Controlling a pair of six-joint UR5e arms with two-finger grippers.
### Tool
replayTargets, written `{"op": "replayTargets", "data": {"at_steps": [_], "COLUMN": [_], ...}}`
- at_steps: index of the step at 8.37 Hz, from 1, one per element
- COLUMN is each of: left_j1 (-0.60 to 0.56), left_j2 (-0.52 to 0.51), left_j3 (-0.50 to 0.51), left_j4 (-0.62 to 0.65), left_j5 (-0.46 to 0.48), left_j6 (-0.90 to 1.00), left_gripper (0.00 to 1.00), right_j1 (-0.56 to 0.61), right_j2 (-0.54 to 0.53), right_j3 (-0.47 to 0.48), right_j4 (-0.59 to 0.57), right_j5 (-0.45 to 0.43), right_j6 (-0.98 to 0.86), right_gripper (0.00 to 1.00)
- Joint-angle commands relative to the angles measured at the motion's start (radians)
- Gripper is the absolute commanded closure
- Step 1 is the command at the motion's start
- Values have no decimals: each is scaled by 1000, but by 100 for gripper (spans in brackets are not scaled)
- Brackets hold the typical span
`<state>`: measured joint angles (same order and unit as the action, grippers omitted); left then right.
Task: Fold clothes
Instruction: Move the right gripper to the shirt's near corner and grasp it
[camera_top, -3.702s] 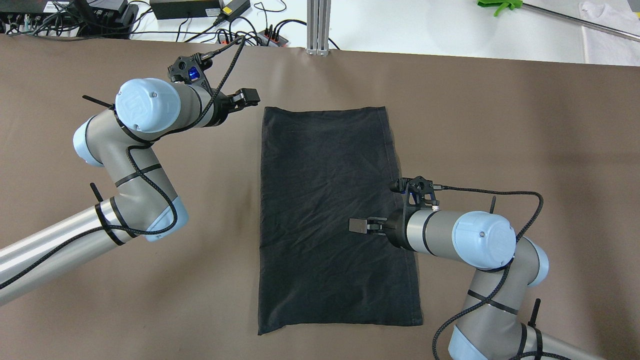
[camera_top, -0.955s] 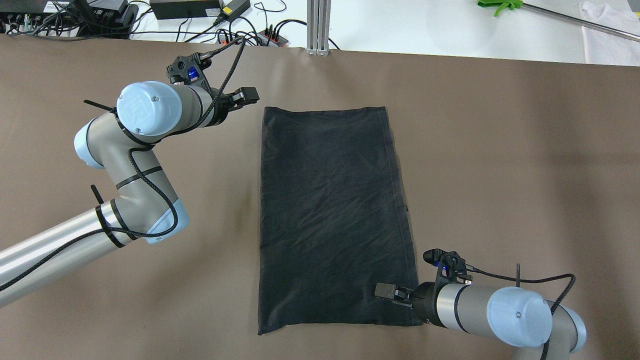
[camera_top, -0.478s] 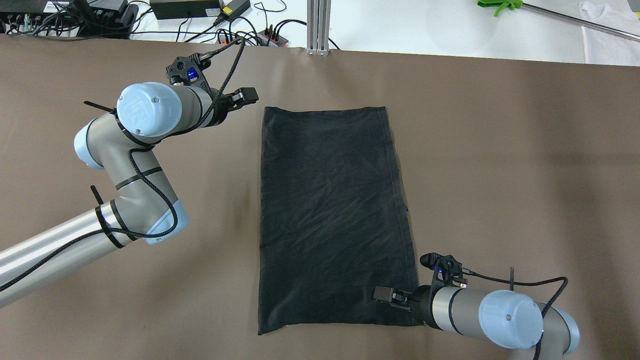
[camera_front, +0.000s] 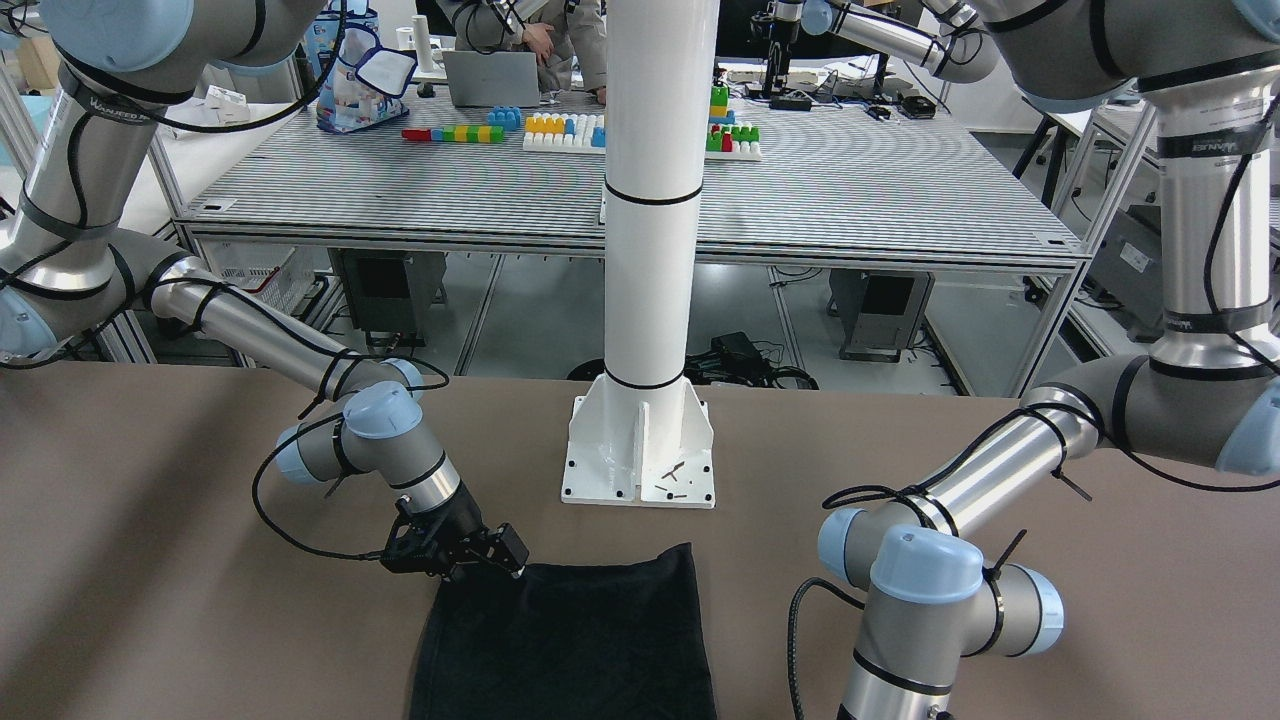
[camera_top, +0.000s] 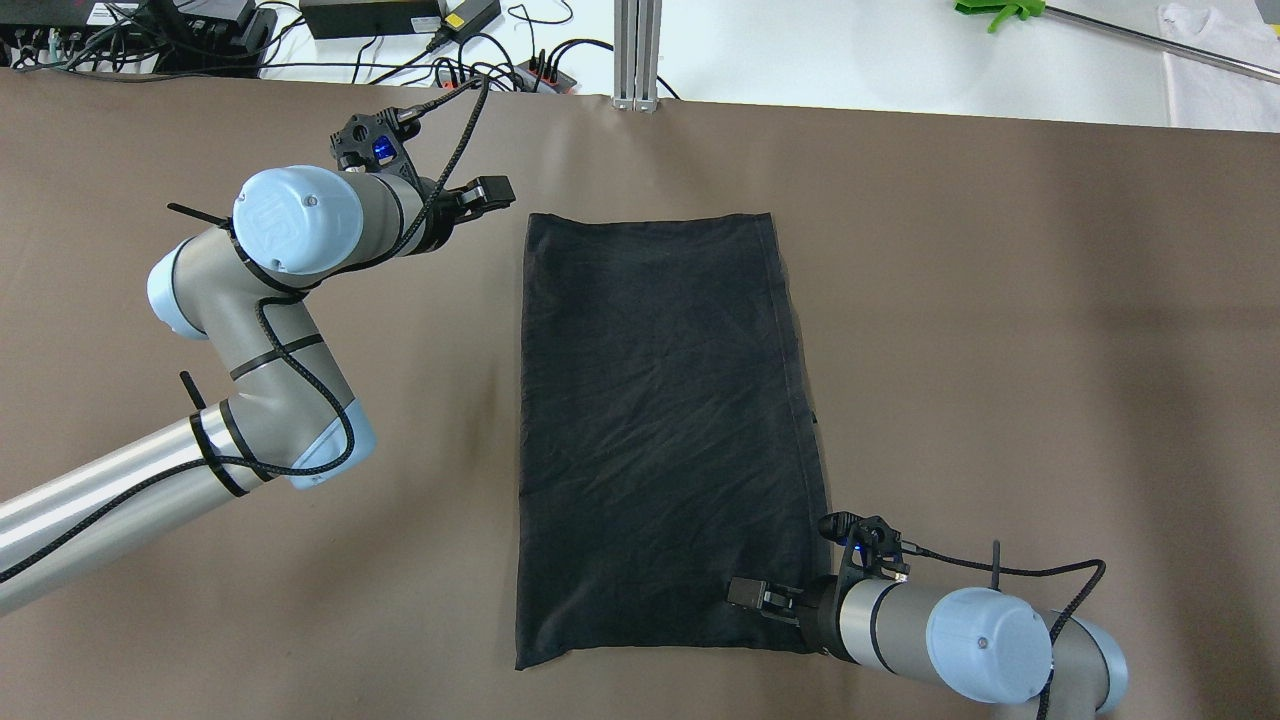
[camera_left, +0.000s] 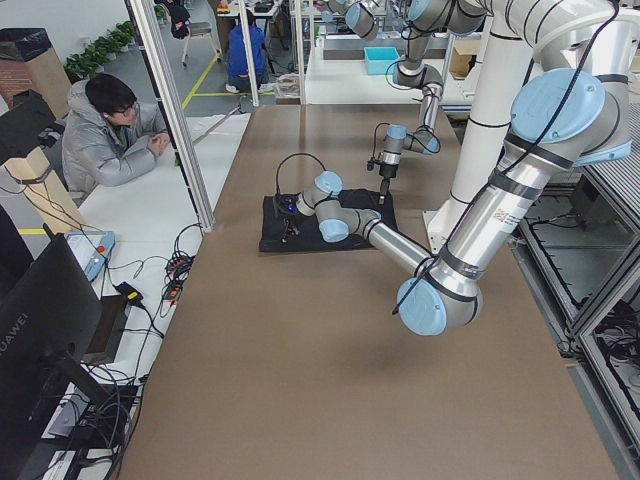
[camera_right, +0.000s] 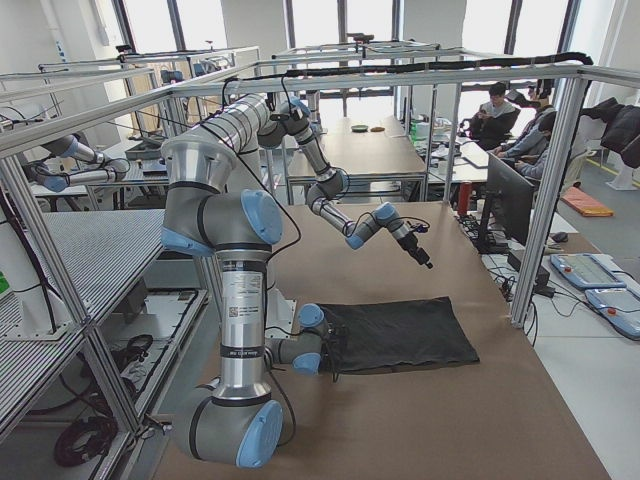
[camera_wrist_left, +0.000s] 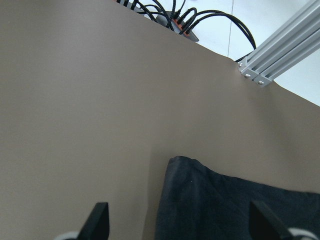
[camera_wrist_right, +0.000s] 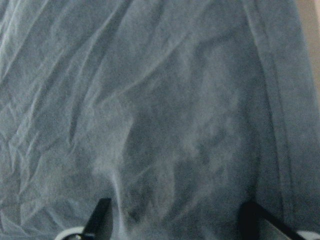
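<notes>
The black garment lies flat on the brown table as a long rectangle, lightly creased. It also shows in the front view. My right gripper is open and empty, low over the garment's near right corner, just inside the hemmed right edge. The right wrist view shows its fingers spread wide over the fabric. My left gripper is open and empty, hovering just left of the garment's far left corner. The left wrist view shows that corner between the spread fingers.
A white pole on a base plate stands at the robot's side of the table. Cables and a power strip and an aluminium post lie past the far edge. A person sits beside the table.
My right gripper has moved from the middle of the garment's right edge to its near right corner, then crept a little left. The left arm has barely moved. The garment lies as before.
</notes>
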<state>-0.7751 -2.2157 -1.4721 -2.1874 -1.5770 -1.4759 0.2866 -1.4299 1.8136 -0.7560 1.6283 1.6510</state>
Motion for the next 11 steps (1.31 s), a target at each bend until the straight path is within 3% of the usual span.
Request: {"op": "replayTargets", "data": {"at_steps": [1,2,3,4,9,11], "left_j1": [0,0,-1,-1,-3,0], "left_j2": [1,1,1,1,2,37], "left_j3": [1,1,1,3,-7,-74], "left_j4": [1,0,0,0,0,3], "left_j5": [0,0,0,-1,-5,-85], "left_j6": [0,0,0,2,-1,-85], "left_gripper": [0,0,0,0,0,0], "right_j1": [-9,-9,-9,-11,-4,-4], "right_j2": [16,38,58,71,72,71], "right_j3": [-7,-8,-8,-7,3,18], "right_j4": [0,-8,-34,-55,-57,-57], "right_j5": [-10,-11,-12,-12,-8,-7], "right_j6": [1,6,24,24,24,24], "right_gripper": [7,29,88,100,100,100]}}
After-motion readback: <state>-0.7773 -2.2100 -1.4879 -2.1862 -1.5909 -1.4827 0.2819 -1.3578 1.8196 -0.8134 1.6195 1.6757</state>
